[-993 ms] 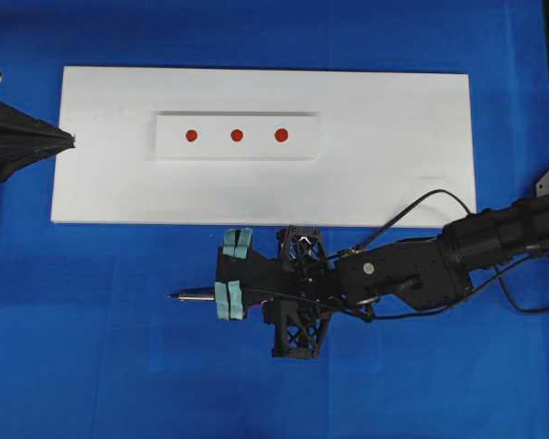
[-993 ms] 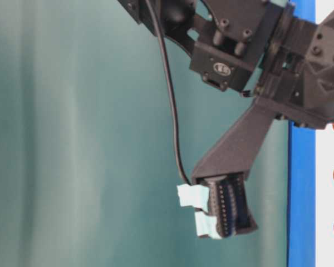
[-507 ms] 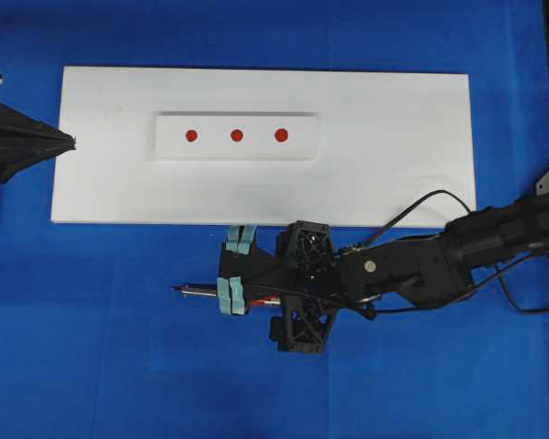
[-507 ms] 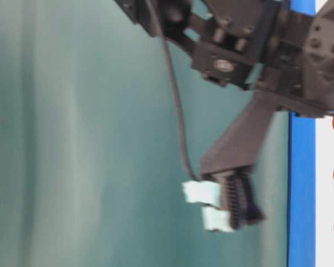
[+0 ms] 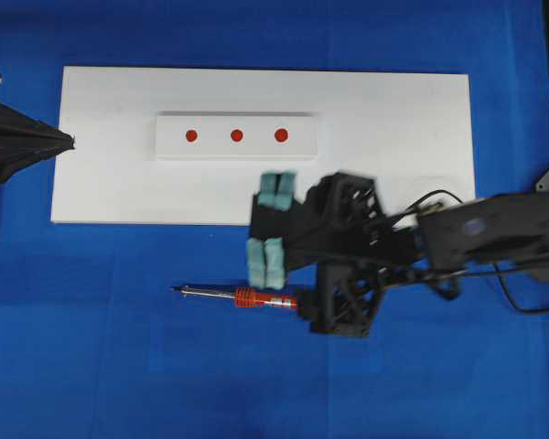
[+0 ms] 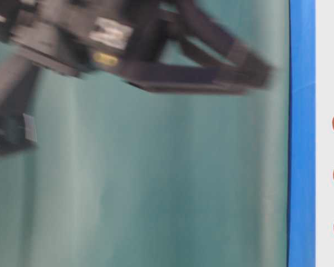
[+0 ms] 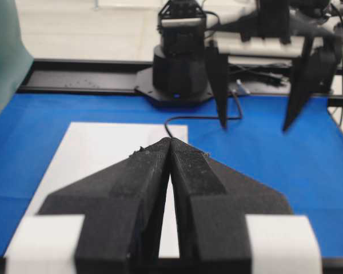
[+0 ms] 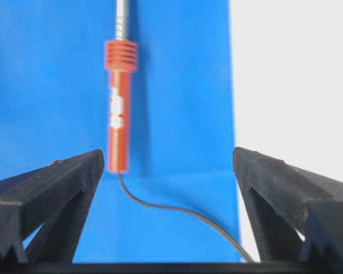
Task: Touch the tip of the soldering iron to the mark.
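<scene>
Soldering iron [image 5: 256, 298] lies flat on the blue surface [image 5: 119, 366], just below the long white board [image 5: 393, 119], its slim silver shaft pointing left and ending in the dark tip [image 5: 176, 291]. Its handle is red-orange with a ribbed collar, and a thin black cord [image 8: 177, 210] curls away from the rear end.

Right gripper [image 5: 273, 229] hovers above the handle end with its jaws wide apart, holding nothing; the wrist view shows the iron resting on the cloth between and beyond the two black, grainy fingers [image 8: 46, 188], whose tips are bare. Left gripper [image 7: 170, 149] waits at the board's left edge, its wedge-shaped black jaws pressed together.

Three small red marks [image 5: 236, 135] sit in a row on a raised white strip [image 5: 302, 146] in the middle of the board, well apart from the iron.

Risks, as a judgement: the iron is round and smooth, so it may roll or slip if gripped off-centre; the cord could snag the arm and drag the tip off aim; and with three similar marks, the wrong one could be touched.
</scene>
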{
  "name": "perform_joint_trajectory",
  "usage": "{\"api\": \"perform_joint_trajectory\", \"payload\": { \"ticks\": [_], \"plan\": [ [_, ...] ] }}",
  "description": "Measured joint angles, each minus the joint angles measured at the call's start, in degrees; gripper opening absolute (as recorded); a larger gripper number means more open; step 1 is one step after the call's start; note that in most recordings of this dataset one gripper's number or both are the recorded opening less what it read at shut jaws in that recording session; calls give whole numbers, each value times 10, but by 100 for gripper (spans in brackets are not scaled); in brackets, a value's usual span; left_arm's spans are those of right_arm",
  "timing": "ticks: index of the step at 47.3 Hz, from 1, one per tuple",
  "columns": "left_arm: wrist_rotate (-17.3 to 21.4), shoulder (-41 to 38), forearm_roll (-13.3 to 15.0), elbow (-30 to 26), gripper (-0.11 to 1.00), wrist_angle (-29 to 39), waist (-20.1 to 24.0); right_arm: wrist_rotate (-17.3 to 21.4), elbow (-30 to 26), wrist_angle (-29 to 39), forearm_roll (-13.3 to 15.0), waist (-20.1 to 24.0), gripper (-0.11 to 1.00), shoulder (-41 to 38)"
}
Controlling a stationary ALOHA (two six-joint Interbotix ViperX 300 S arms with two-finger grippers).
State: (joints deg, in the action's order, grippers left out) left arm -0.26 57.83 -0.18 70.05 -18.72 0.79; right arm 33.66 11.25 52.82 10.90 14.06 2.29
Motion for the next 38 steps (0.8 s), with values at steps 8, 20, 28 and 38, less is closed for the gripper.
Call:
{"api": "perform_joint_trajectory", "payload": {
  "ticks": [8, 20, 28, 38],
  "plan": [
    [0, 2, 1, 0, 2, 1, 0, -6, -10, 45, 21, -10, 93, 33],
    [0, 5, 1, 0, 2, 1, 0, -54, 11, 51, 33, -74, 93, 83],
    [0, 10, 0, 0, 2, 4, 0, -83, 52, 47, 33, -136, 93, 127],
    [0, 12, 1, 0, 2, 8, 0, -87, 123, 21, 33, -160, 93, 224]
  ]
}}
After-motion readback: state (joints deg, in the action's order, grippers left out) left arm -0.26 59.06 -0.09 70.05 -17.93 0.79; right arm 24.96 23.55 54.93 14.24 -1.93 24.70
